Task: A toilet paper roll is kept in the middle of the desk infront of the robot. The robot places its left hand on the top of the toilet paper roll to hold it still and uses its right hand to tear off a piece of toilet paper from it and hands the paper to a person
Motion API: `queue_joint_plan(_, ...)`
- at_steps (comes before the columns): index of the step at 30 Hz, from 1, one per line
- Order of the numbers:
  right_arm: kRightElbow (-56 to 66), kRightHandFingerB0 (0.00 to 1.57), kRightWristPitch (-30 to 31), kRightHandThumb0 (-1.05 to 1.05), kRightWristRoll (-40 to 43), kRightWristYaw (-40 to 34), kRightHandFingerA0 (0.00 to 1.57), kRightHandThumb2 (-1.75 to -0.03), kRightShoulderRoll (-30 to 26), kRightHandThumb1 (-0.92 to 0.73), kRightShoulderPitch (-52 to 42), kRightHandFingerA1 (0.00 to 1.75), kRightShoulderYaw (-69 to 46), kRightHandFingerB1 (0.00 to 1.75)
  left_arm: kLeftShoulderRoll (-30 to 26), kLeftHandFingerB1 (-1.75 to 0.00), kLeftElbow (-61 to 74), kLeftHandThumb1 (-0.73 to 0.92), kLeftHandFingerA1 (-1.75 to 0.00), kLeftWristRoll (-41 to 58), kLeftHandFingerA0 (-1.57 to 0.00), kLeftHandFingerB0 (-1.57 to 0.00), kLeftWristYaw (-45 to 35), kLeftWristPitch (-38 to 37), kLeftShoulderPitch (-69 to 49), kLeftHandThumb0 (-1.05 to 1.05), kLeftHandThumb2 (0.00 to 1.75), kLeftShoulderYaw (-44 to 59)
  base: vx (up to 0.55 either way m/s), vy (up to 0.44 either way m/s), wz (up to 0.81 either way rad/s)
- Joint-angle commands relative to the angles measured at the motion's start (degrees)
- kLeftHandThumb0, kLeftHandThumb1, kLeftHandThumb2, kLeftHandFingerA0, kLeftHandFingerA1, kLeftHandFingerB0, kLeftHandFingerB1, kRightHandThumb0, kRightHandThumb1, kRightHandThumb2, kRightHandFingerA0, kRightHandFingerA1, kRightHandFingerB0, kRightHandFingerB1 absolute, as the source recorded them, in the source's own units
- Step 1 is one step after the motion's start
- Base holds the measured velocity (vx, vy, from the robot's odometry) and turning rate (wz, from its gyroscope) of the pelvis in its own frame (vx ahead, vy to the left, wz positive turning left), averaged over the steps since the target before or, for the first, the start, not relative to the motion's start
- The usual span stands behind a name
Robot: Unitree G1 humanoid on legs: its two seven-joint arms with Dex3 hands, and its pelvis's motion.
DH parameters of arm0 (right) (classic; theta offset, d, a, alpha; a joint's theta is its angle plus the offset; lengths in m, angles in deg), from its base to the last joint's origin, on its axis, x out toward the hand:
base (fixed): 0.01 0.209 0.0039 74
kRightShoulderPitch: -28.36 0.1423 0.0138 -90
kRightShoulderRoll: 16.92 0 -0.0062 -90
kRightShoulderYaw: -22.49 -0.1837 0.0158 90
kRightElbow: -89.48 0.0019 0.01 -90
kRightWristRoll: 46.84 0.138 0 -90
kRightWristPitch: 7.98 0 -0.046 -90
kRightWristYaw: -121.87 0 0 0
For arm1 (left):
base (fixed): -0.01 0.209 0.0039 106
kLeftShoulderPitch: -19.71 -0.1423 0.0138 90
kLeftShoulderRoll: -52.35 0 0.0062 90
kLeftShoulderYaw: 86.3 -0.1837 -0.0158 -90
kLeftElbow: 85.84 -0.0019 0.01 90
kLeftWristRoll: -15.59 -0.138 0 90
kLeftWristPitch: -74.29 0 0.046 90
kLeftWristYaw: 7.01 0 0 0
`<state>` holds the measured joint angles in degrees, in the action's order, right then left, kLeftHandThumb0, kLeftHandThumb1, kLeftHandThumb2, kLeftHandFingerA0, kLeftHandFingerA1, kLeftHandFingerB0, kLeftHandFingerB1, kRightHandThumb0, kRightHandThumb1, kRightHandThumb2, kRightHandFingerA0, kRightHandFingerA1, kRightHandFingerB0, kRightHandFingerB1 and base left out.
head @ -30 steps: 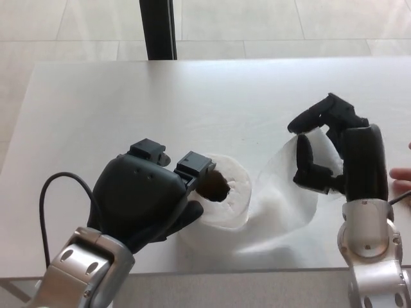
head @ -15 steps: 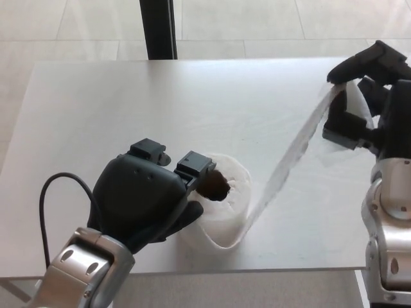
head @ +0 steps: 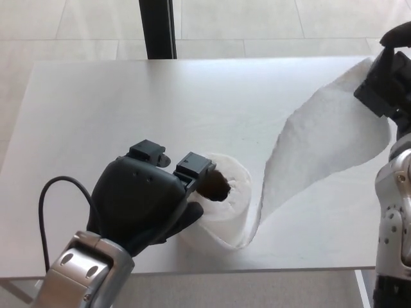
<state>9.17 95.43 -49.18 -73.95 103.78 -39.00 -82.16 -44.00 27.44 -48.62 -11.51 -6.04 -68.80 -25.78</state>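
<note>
Two robot hands at work: left robot hand (head: 144,202) pressed on roll (head: 225,205), six o'clock on worktop (head: 128,102); right robot hand (head: 388,83) pinches sheet (head: 321,147) at two o'clock; next, probably a sharp tearing tug.

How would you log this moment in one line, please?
left hand: pressing toilet paper roll | right hand: holding paper strip | strip: untorn

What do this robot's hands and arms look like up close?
Both hands are matte black. The left hand has a smooth, rounded back shell and blocky, squared finger segments. It joins a silver metal wrist with small round fasteners, and a thin black cable loops out beside it. The right hand is only partly in frame, angular and black, above a silver-grey jointed forearm.
</note>
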Motion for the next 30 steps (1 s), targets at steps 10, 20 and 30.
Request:
queue_joint_plan(10, 1.2, 0.79, 3.2, -0.19, 32.0, -21.5, 1.06, -1.45, 15.3, -0.45, 15.3, 1.75, -11.9, 1.73, -1.9, -0.6, -3.0, 0.61, -0.7, -2.3, -0.45, -0.35, -0.1, -2.4, -4.6, -0.56, 1.04, -2.2, 0.0, 0.0, 0.0)
queue_joint_plan(20, 4.0, 0.91, 25.3, -0.13, 14.1, 9.9, 0.98, -1.28, -13.6, -0.41, -7.6, 1.7, 14.8, 1.23, -2.8, -0.56, -3.1, 0.77, -0.67, -2.2, -0.44, -0.45, -1.1, -3.0, -2.7, -0.57, 0.63, -1.7, 0.0, 0.0, 0.0)
queue_joint_plan(30, 5.1, 0.35, 22.2, -0.51, -7.4, 26.6, 0.41, -0.58, -48.3, -0.59, -14.9, 0.86, 45.2, 0.47, -3.0, -0.62, -3.8, 0.57, -0.72, -2.2, -0.47, -0.38, -1.4, -2.9, -1.4, -0.49, 1.02, -1.3, 0.0, 0.0, 0.0)
